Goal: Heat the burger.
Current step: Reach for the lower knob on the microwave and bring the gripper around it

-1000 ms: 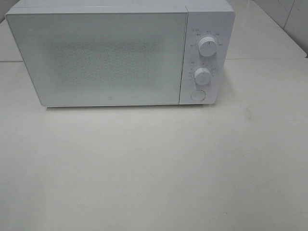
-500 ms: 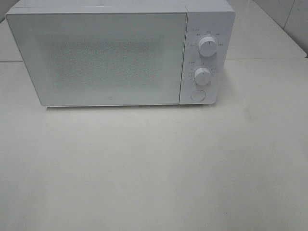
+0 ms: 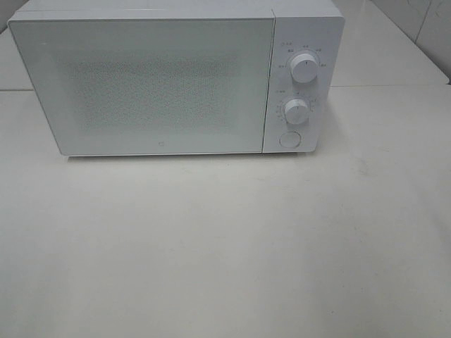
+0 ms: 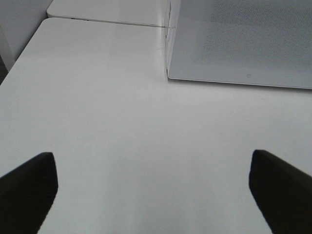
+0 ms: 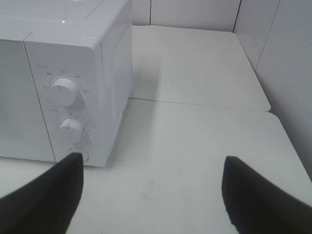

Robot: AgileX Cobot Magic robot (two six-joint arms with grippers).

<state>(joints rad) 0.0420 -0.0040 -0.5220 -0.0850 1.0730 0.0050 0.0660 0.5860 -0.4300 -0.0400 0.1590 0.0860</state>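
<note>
Facing you on the pale surface is the white microwave, its door shut, with the upper knob, lower knob and round button beside it. The burger shows in no view (perhaps behind that frosted door; you cannot tell). Left claw and right claw hang spread, empty. You are likely at the controls step: confirm the burger's whereabouts, then bring the right claw squarely onto a knob.
</note>
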